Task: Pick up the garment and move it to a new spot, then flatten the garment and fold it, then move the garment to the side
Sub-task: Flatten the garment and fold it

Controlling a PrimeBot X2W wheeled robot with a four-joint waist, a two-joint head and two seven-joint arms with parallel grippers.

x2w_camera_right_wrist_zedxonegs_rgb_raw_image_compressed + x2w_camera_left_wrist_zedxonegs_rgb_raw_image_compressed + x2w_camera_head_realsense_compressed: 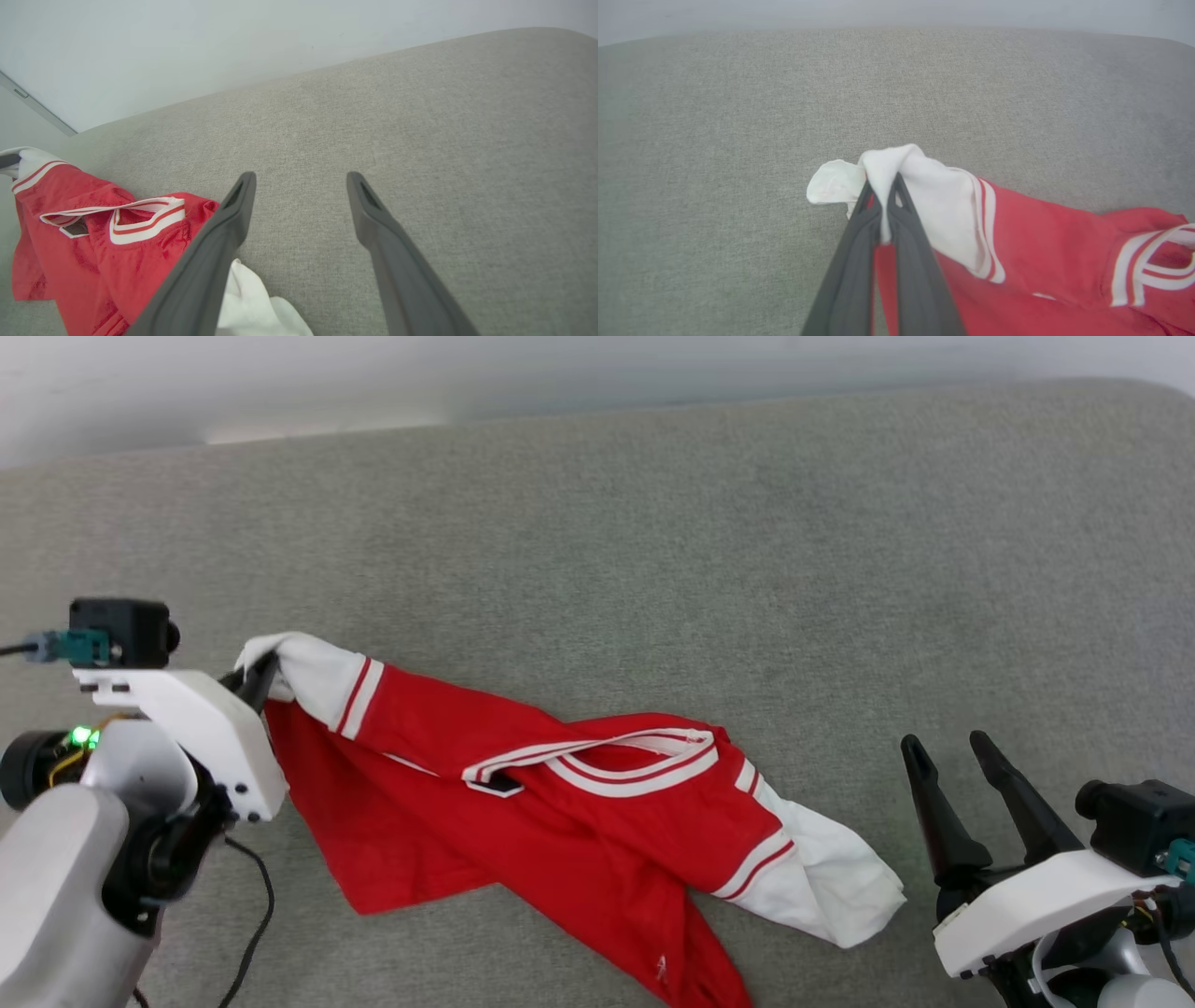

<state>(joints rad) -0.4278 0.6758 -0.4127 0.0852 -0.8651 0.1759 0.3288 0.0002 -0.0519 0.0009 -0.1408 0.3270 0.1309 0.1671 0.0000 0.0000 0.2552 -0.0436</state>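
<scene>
The red basketball-style T-shirt with white sleeves and striped trim [560, 803] lies crumpled across the lower middle of the head view on a grey woven cushion surface [653, 523], one white sleeve clamped in the left gripper [264, 672] at mid-left. To spread it well, the right gripper [945, 740], fingers apart and empty at lower right, should probably take the other sleeve near it. A thin black cable [252, 915] dangling at lower left might snag the hem.

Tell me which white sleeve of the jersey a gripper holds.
The sleeve on the robot's left, pinched in the shut left gripper; the other sleeve lies loose near the open right gripper.
</scene>
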